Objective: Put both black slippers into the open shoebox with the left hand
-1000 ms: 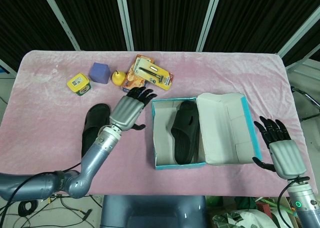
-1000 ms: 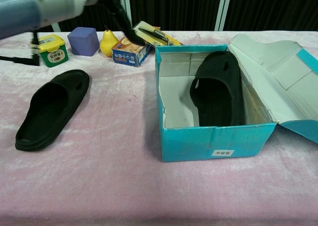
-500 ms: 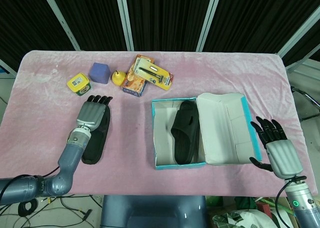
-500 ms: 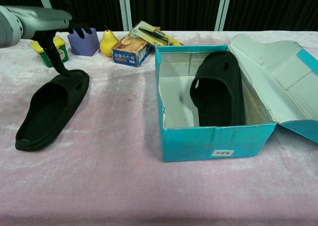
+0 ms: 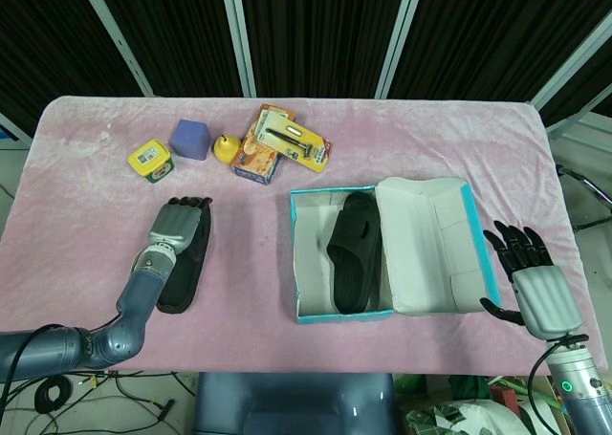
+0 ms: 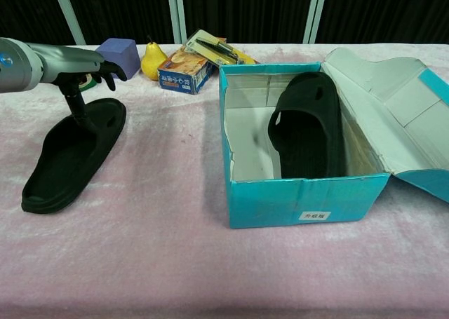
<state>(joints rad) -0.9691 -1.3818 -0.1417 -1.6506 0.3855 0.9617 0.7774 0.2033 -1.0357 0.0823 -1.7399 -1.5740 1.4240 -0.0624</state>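
Note:
One black slipper [image 5: 180, 280] [image 6: 62, 162] lies on the pink cloth at the left. My left hand [image 5: 176, 227] [image 6: 83, 68] hovers over its far end, with the thumb reaching down and touching the inside of the slipper while the fingers stay spread above it. The other black slipper [image 5: 352, 251] [image 6: 309, 128] leans inside the open teal shoebox [image 5: 342, 314] [image 6: 303, 201], against its right side. My right hand [image 5: 537, 284] rests open near the table's right edge, away from the box.
The shoebox lid [image 5: 430, 242] [image 6: 393, 102] lies folded open to the right. Behind the slipper stand a yellow-green tin [image 5: 151, 160], a purple cube [image 5: 190, 139] [image 6: 117, 49], a yellow pear [image 5: 226, 148] [image 6: 153, 58] and packaged goods [image 5: 277, 144] [image 6: 188, 68].
My left hand swung left from beside the shoebox to the loose slipper and came down until its thumb reached into it. The right hand barely moved.

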